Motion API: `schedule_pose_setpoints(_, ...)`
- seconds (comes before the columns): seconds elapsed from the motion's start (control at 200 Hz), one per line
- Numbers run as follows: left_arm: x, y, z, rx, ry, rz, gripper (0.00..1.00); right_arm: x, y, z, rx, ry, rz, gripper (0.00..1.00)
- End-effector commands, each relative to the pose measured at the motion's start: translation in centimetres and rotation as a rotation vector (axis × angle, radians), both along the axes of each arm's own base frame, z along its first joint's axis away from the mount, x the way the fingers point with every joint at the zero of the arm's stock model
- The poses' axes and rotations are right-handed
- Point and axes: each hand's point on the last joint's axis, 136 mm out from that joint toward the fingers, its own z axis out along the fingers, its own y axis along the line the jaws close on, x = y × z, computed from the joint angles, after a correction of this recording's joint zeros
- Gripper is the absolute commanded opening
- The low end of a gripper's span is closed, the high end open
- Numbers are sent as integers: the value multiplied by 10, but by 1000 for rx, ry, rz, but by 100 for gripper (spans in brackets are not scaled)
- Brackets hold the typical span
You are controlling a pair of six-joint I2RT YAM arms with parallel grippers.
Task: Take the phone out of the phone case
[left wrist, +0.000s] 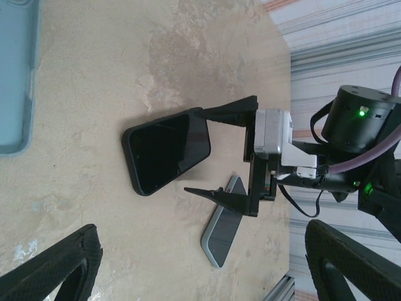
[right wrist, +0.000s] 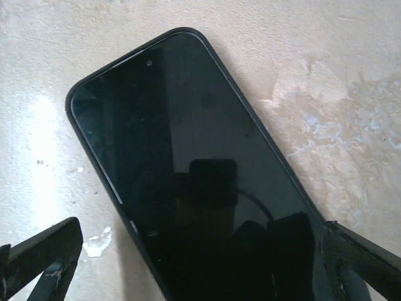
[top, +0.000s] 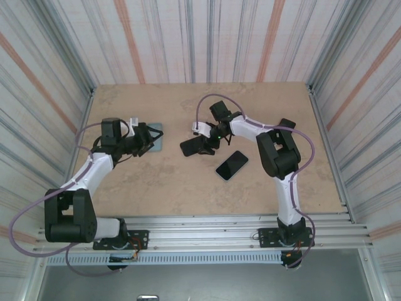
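Watching the phone (right wrist: 200,175), in its black case (left wrist: 127,150), I see it flat on the table (top: 156,188), one end between the wide-spread fingers of my right gripper (left wrist: 188,150). A second phone (top: 232,165) lies just beside it. My left gripper (top: 148,138), also wide, hangs by a blue case (top: 158,133).

Item one: a black-rimmed phone (top: 194,146) (right wrist: 200,175) is lying flat near the middle of the tabletop (top: 188,188), its dark, unlit screen facing up. Whether the rim is a case is not showing clearly. Item two: a second phone (top: 232,165) (left wrist: 222,232), dark-screened with a pale grey edge, is lying flat just beside it, not touching. Item three: a translucent light-blue case (top: 159,133) (left wrist: 15,75) is lying well to the left, appearing empty.
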Motion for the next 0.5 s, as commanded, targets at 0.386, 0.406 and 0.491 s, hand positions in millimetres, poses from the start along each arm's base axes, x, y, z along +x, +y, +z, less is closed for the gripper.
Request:
schedule_pose_setpoints(0.386, -16, -4, -1, 15, 22, -49, 87, 8, 6, -10, -4, 4, 135, 99)
schedule_pose_setpoints(0.406, -16, -4, 0, 18, 21, -52, 87, 8, 6, -10, -2, 12, 134, 99)
schedule_pose_setpoints(0.491, -16, -4, 1, 24, 17, -59, 87, 5, 4, -13, -11, 34, 141, 99)
